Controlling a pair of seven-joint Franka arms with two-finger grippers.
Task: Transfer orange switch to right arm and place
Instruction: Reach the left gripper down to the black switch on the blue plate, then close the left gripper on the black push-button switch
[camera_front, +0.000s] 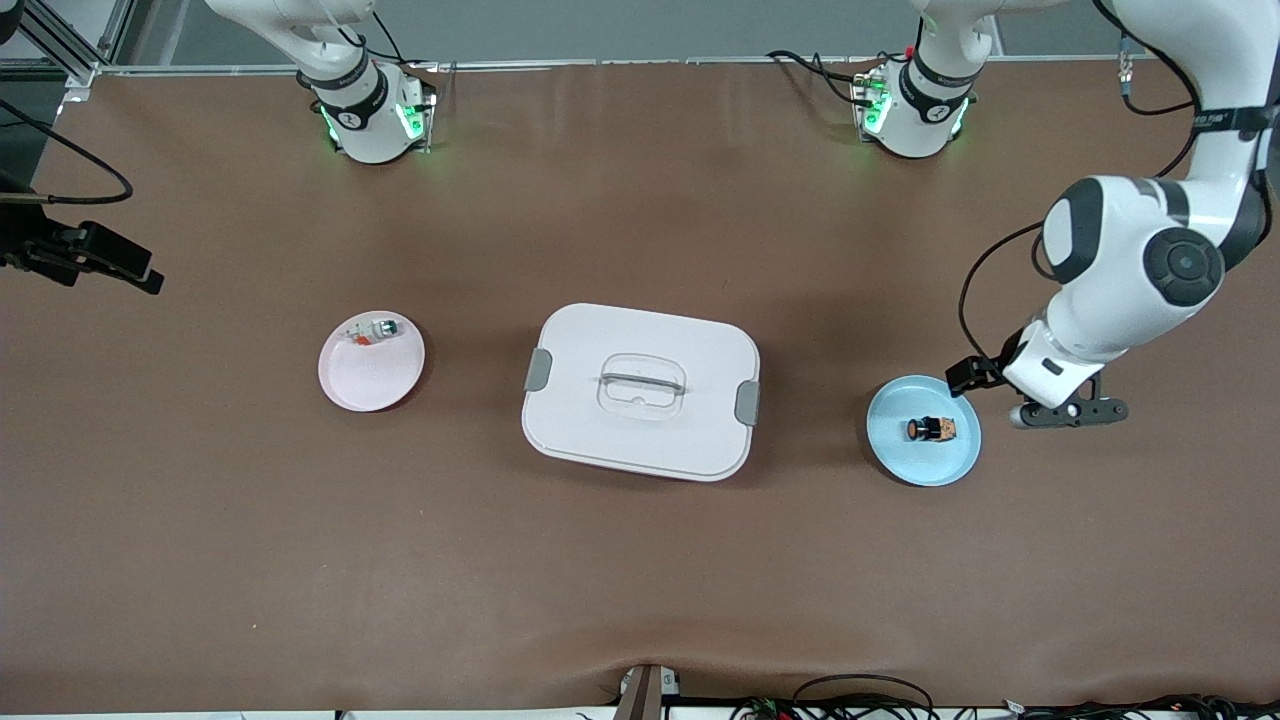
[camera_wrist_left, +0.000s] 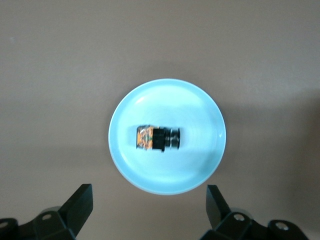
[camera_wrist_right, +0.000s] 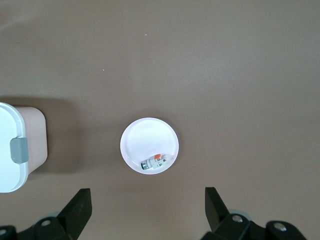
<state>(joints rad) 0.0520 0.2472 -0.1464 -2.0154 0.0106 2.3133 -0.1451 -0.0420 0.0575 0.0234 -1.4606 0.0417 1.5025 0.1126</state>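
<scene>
1. Front view: the orange switch (camera_front: 931, 429) lies on its side in a pale blue plate (camera_front: 903, 463) toward the left arm's end of the table. The left gripper (camera_front: 1068, 411) hangs by the plate's edge. A lidded white box (camera_front: 640, 390) sits mid-table, and a pink plate (camera_front: 370, 380) holds a small white switch (camera_front: 371, 331).

2. Left wrist view: the left gripper's (camera_wrist_left: 150, 212) jaws stand wide apart above the blue plate (camera_wrist_left: 200, 165), holding nothing. The orange switch (camera_wrist_left: 158, 138) looks light, rigid and apt to roll; pinching across its dark barrel seems safest.

3. Right wrist view: the right gripper (camera_wrist_right: 148, 212) waits high, jaws apart and empty, over the white-looking plate (camera_wrist_right: 145, 137) with the white switch (camera_wrist_right: 153, 161).
</scene>
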